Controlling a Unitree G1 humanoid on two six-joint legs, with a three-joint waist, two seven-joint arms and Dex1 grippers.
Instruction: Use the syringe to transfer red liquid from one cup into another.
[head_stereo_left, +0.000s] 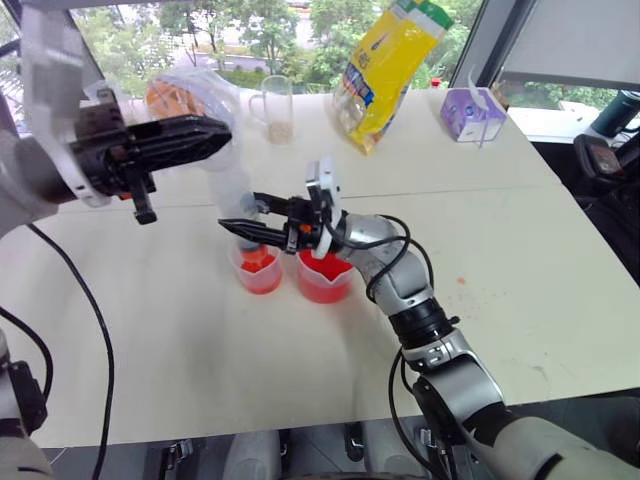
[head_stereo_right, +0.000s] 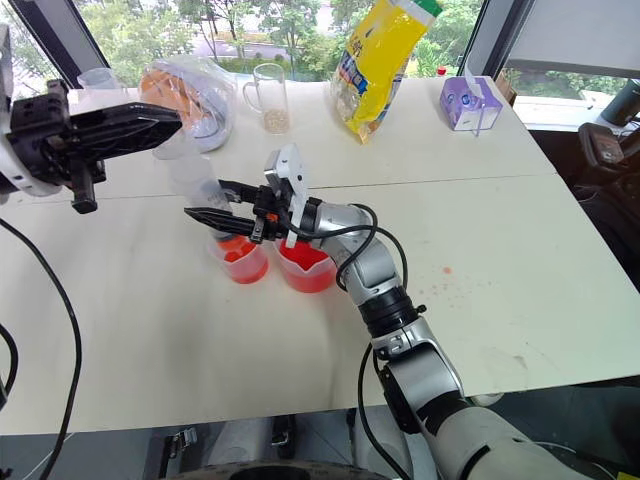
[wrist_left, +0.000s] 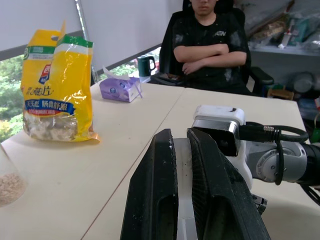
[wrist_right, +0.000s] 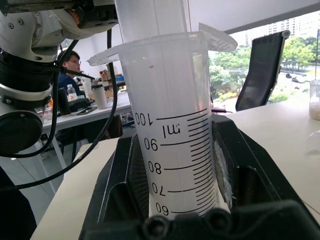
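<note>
- Syringe (wrist_right: 170, 130): it stands upright over the narrower cup (head_stereo_left: 258, 270), its reddish tip dipping into that cup, barrel rising between the two arms. In the right wrist view the graduation marks run up the clear barrel to the flange.
- Right claw (head_stereo_left: 243, 228): clamped on the upper barrel, one black finger on each side, holding the syringe level-handed from the beaker side.
- Left claw (head_stereo_left: 195, 138): fingers drawn nearly together high up by the plunger end; in the left wrist view a white strip sits between them, which I judge to be the plunger, though the contact itself is hard to make out.
- Beaker (head_stereo_left: 325, 277): just beside the narrower cup on the counter (head_stereo_left: 500, 250), both holding red liquid (head_stereo_left: 322, 288).
- Handling, as a judgement: the barrel is stiff, smooth plastic, light even when charged, and likely slippery if wet; squeezing harder would probably not crush it but could let it twist.
- Best hold: mid-barrel for the steadying claw, the plunger's flat head or stem for the other, pushing or pulling straight along the axis.
- Risk: both cups look light and thin-walled; a sideways nudge from the tip could tip one and spill.
</note>
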